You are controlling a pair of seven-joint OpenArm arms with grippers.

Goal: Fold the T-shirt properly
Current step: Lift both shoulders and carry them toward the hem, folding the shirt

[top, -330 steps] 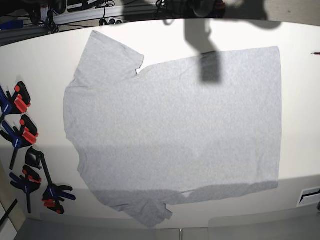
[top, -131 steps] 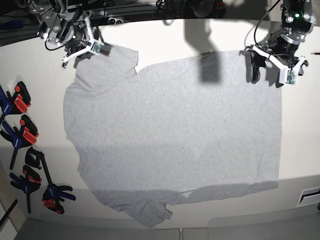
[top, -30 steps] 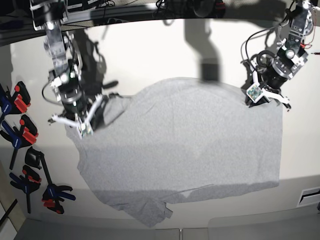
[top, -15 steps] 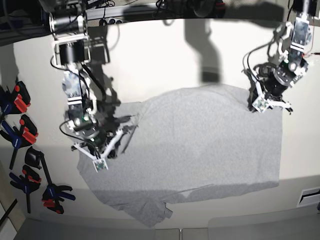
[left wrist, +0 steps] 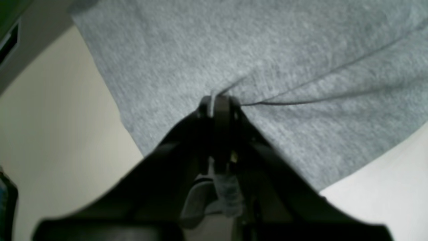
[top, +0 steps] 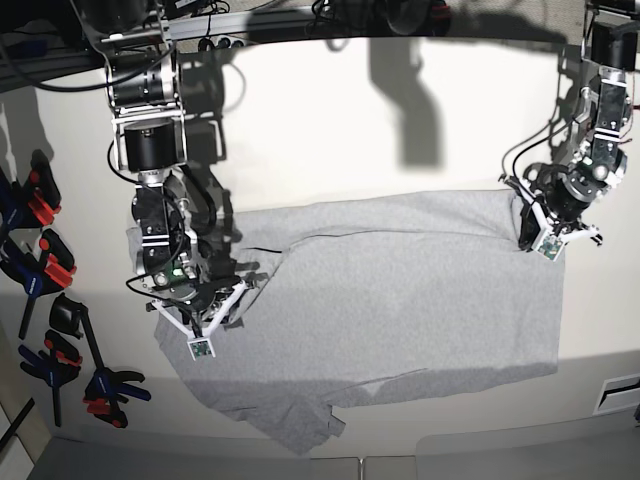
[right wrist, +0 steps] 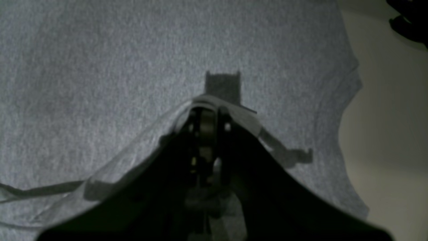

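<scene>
Pale surface (top: 330,120) newly bared up top — T-shirt (top: 400,290) far edge dragged nearer, both jaws clenched on cloth — first fold underway

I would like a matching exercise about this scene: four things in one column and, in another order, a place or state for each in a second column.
Column 1:
1. left pincer
2. right pincer
3. T-shirt
4. clamps

Column 2:
A. grey, partly folded over on the table
B. blue and red, at the base view's left edge
C. shut on the cloth at the base view's right
D. shut on the cloth at the base view's left

Pairs: 1-C, 2-D, 3-A, 4-B
</scene>
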